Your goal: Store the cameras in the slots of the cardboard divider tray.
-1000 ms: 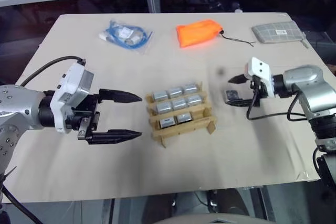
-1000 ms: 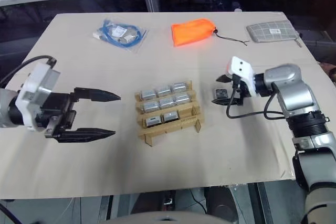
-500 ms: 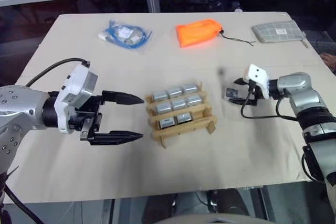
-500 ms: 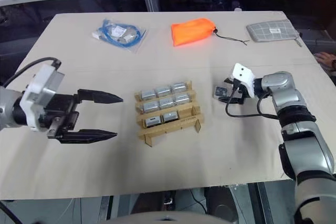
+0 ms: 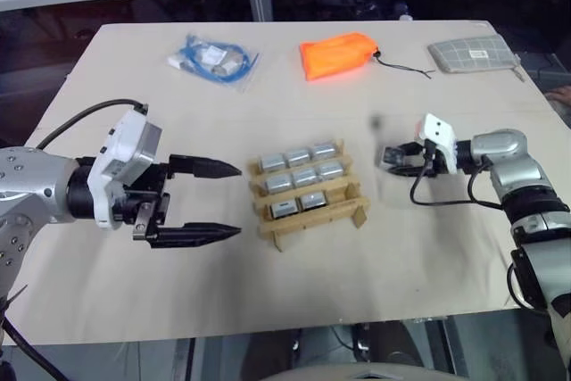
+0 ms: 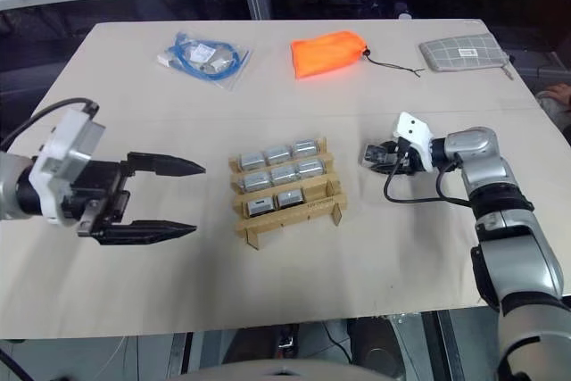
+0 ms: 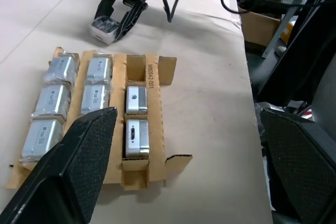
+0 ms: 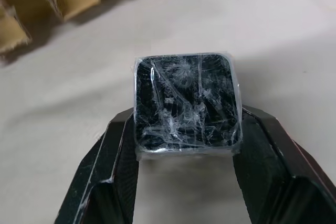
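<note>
Judging from what lay on the table (image 5: 464,310), the job was nearly finished: the cardboard divider tray (image 5: 308,189) stood near the middle of the table, well in from every edge, and 8 of its 9 slots each held one of the cameras (image 5: 298,157). In the left wrist view, 2 rows were full with 3 blocks apiece, the third row held 2, and its end slot (image 7: 135,67) nearest the last camera stood open. That last camera (image 6: 378,154), a dark-faced block in clear wrap, sat on the table between the tray and the right edge, well apart from the tray. The right gripper (image 8: 185,145) had its 2 black fingers pressed against the block's opposite sides, so it looked gripped, though it had not yet left the table. What remained, as I read it, was to lift this 1 block, carry it to the open slot and lower it in. The left gripper (image 5: 207,200) hung with its fingers spread wide and nothing between them, on the side of the tray toward the table's left edge
</note>
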### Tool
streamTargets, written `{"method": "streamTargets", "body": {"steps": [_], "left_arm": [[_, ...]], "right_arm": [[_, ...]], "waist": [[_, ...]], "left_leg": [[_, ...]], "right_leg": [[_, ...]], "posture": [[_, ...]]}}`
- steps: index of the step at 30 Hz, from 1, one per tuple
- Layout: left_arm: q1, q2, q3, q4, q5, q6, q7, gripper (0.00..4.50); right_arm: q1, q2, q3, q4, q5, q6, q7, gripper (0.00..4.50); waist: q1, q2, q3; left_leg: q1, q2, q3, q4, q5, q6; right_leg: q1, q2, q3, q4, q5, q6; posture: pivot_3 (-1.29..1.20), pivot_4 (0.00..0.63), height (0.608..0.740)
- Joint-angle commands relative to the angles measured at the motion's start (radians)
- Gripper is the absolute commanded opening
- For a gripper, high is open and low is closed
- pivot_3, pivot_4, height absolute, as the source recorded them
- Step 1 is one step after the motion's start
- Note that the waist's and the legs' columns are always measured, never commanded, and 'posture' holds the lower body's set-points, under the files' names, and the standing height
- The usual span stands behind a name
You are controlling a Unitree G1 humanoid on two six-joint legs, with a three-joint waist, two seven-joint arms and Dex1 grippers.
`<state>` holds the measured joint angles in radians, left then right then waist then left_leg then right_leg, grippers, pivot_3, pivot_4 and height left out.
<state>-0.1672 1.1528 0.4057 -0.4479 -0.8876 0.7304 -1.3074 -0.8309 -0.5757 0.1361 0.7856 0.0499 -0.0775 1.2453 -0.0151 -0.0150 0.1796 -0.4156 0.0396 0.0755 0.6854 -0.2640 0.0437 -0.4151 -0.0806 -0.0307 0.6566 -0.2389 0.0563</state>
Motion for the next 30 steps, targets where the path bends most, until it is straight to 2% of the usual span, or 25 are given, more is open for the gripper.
{"method": "streamTargets", "body": {"steps": [1, 6, 9, 11, 17, 28, 29, 30], "left_arm": [[-0.068, -0.053, -0.069, 0.025, -0.031, 0.061, 0.109, 4.50], [-0.204, -0.259, -0.191, 0.063, -0.121, 0.235, 0.376, 4.50], [-0.273, -0.370, -0.232, 0.095, -0.167, 0.316, 0.493, 4.50], [-0.306, -0.410, -0.252, 0.115, -0.174, 0.349, 0.529, 4.50], [-0.372, -0.463, -0.276, 0.178, -0.158, 0.374, 0.566, 4.50], [-0.417, -0.513, -0.248, 0.225, -0.220, 0.426, 0.607, 4.50], [-0.413, -0.513, -0.248, 0.223, -0.220, 0.429, 0.609, 3.98], [-0.411, -0.514, -0.247, 0.223, -0.222, 0.433, 0.612, 3.69]], "right_arm": [[0.062, 0.026, -0.071, -0.196, 0.042, -0.096, -0.111, 1.96], [0.228, 0.133, -0.059, -0.560, 0.055, -0.147, -0.252, 1.96], [0.275, 0.177, -0.015, -0.715, 0.015, -0.152, -0.313, 1.96], [0.279, 0.204, 0.005, -0.780, -0.003, -0.151, -0.355, 1.96], [0.298, 0.229, 0.080, -0.887, -0.076, -0.196, -0.416, 1.96], [0.300, 0.224, 0.154, -0.892, -0.158, -0.274, -0.466, 1.96], [0.299, 0.223, 0.155, -0.890, -0.160, -0.278, -0.469, 1.96], [0.297, 0.222, 0.157, -0.886, -0.161, -0.281, -0.471, 1.96]], "waist": [[0.001, 0.000, 0.000], [0.002, 0.000, 0.000], [0.003, 0.000, 0.000], [0.003, -0.001, 0.000], [0.002, -0.001, 0.000], [0.002, -0.001, 0.000], [0.002, -0.001, 0.000], [0.002, -0.001, 0.000]], "left_leg": [[0.000, 0.000, 0.000, 0.000, 0.000, 0.000], [0.000, 0.000, -0.001, 0.001, 0.000, 0.000], [0.000, 0.000, -0.001, 0.002, 0.000, 0.000], [0.000, 0.000, -0.001, 0.002, 0.000, 0.000], [0.001, -0.001, -0.001, 0.002, 0.000, -0.001], [0.001, -0.001, -0.002, 0.002, 0.000, -0.001], [0.001, -0.001, -0.002, 0.002, 0.000, -0.001], [0.001, -0.001, -0.002, 0.002, 0.000, -0.001]], "right_leg": [[0.000, 0.000, 0.000, 0.000, 0.000, 0.000], [0.000, 0.000, 0.000, 0.002, 0.000, 0.000], [0.000, -0.001, 0.000, 0.002, 0.000, 0.000], [0.001, -0.001, 0.000, 0.003, 0.000, 0.000], [0.001, -0.001, 0.000, 0.004, 0.000, 0.000], [0.001, -0.001, 0.000, 0.003, 0.000, 0.000], [0.001, -0.001, 0.000, 0.003, 0.000, 0.000], [0.001, -0.001, 0.000, 0.003, 0.000, 0.000]], "posture": [[0.00, 0.150, 0.740], [0.00, 0.150, 0.740], [0.00, 0.150, 0.740], [0.00, 0.150, 0.740], [0.00, 0.150, 0.740], [0.00, 0.150, 0.740], [0.00, 0.150, 0.740], [0.00, 0.150, 0.740]]}}
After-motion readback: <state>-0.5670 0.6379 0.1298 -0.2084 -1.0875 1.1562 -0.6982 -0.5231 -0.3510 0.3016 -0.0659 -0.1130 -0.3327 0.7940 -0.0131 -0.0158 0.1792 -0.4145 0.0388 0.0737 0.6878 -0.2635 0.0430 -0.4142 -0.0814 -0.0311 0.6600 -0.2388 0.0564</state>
